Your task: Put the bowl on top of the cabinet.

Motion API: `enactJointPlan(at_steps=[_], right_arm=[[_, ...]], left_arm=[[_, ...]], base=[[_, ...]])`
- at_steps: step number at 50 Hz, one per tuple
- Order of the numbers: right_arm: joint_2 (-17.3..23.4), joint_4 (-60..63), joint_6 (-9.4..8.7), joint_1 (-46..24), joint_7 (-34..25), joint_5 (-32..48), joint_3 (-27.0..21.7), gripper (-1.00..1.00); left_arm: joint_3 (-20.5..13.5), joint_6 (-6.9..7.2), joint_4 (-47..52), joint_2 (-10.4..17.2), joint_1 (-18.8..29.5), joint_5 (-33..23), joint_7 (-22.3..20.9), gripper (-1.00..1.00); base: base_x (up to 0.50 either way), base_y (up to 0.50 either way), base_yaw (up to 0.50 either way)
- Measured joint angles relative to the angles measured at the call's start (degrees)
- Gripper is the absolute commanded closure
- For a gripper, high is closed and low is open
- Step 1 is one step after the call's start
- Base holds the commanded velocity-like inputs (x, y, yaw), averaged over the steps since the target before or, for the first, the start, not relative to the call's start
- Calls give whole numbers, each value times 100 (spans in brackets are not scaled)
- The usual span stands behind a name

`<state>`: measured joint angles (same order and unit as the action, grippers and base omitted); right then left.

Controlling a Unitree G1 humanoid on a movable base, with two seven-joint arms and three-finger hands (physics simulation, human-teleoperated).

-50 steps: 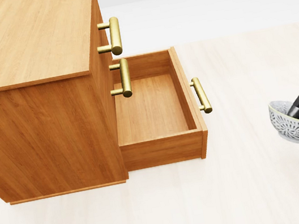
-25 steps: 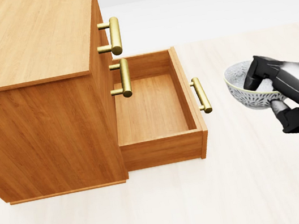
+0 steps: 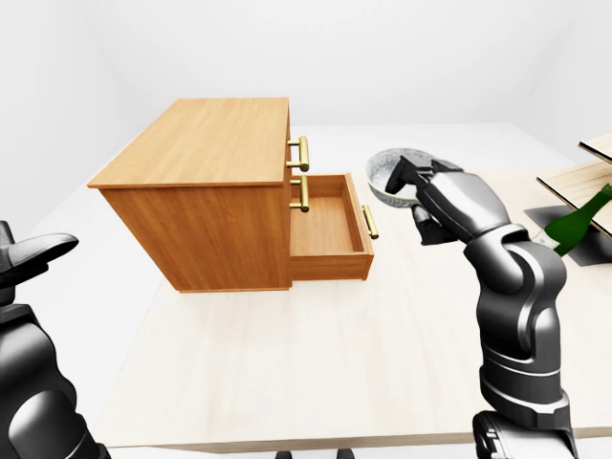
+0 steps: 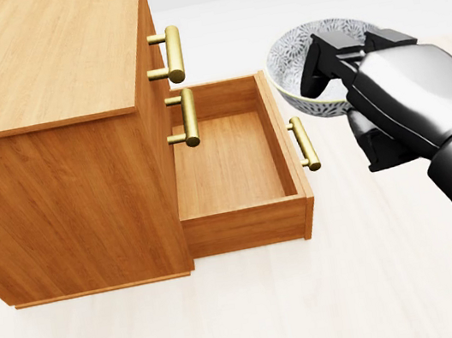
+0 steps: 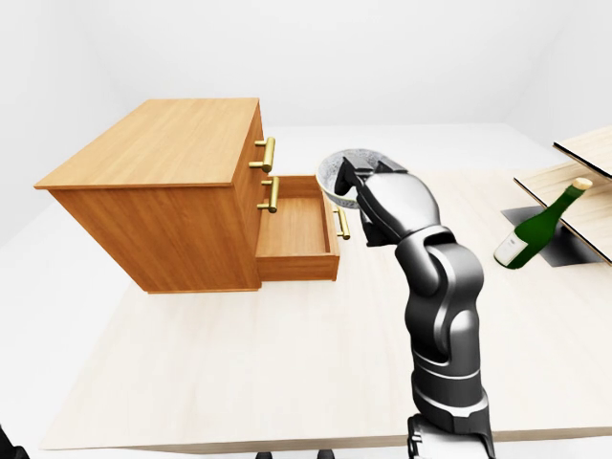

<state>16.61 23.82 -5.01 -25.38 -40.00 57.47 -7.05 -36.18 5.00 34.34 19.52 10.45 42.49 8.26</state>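
Now we hold the bowl (image 4: pixel 300 65) by its rim in our right hand (image 4: pixel 401 101), aloft beside the open drawer (image 4: pixel 234 163). Next we must raise it toward the head view's left, over the cabinet (image 4: pixel 35 62) top. Our left hand (image 3: pixel 33 253) shows too little to tell its fingers.

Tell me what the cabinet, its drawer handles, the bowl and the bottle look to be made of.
Cabinet: wood, matt warm brown, with grain lines showing on top and side.
Drawer handles: polished brass-like metal, golden with bright highlights.
Bowl: probably glazed ceramic, white with a dark leaf-like pattern and a pale rim.
Bottle: likely dark green glass, glossy, with a pale label.
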Motion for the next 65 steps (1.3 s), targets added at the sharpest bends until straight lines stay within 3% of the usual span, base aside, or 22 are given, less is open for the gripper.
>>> enactJointPlan(at_steps=[26, 52, 65], right_arm=[[-236, 249, 0, -304, 0, 113, 190, 100], [48, -2676, 0, -3315, 0, -155, 486, 100], [-68, -5092, 0, -5146, 0, -463, 630, 100]], left_arm=[[2, 0, 14, -12, -1, -10, -4, -100], [9, 0, -16, 6, 20, -9, 18, -100], [52, 0, -34, -19, 23, -66, 5, -100]], base=[[0, 0, 0], [0, 0, 0], [0, 0, 0]])
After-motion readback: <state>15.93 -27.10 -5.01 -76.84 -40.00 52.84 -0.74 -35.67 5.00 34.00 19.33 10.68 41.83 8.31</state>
